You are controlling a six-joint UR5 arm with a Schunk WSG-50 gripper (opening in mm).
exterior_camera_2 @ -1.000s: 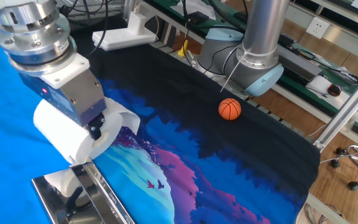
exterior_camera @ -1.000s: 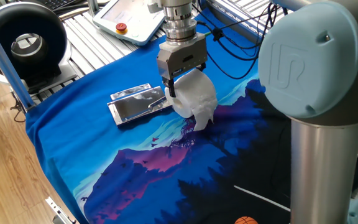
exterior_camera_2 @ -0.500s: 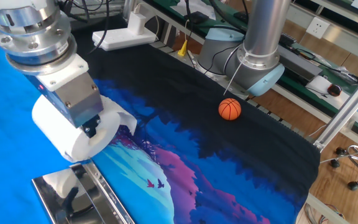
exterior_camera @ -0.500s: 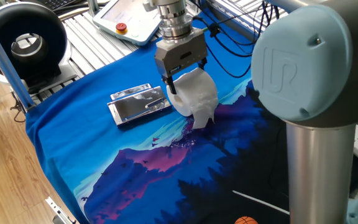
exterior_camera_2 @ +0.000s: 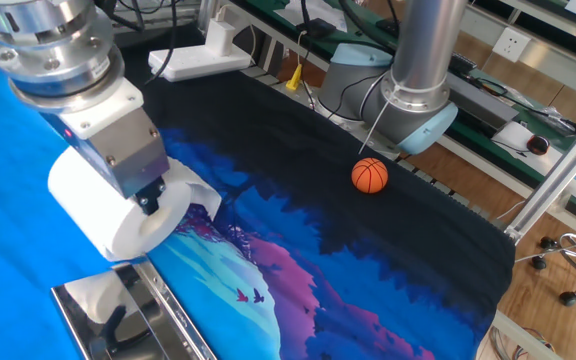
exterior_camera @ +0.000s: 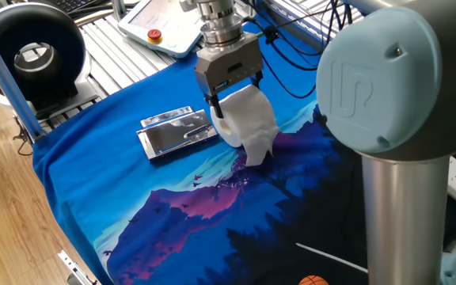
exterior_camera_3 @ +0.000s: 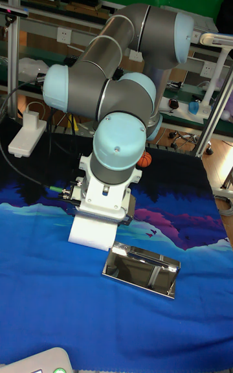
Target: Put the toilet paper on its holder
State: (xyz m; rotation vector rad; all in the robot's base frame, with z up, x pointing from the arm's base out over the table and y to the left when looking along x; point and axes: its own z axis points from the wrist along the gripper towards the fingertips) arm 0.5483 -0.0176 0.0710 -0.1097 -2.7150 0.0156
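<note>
My gripper (exterior_camera: pixel 236 103) (exterior_camera_2: pixel 143 215) is shut on the toilet paper (exterior_camera: pixel 248 120) (exterior_camera_2: pixel 108 215) (exterior_camera_3: pixel 94 230), a white embossed roll held a little above the cloth with a loose sheet hanging from it. The holder (exterior_camera: pixel 178 131) (exterior_camera_2: pixel 133 320) (exterior_camera_3: pixel 142 269), a shiny silver metal rectangle with raised edges, lies flat on the blue cloth right beside the roll. In the tall fixed view the arm hides the fingers; the roll hangs just left of and behind the holder. The roll mirrors in the holder's face.
A white pendant with a red button (exterior_camera: pixel 161 28) lies behind the cloth, near a black round device (exterior_camera: pixel 34 55). A small orange basketball (exterior_camera_2: pixel 369 176) sits on the dark part of the cloth. A white power strip (exterior_camera_2: pixel 203 55) and cables lie at the table's back edge.
The gripper with the roll has risen slightly; the grip is unchanged.
</note>
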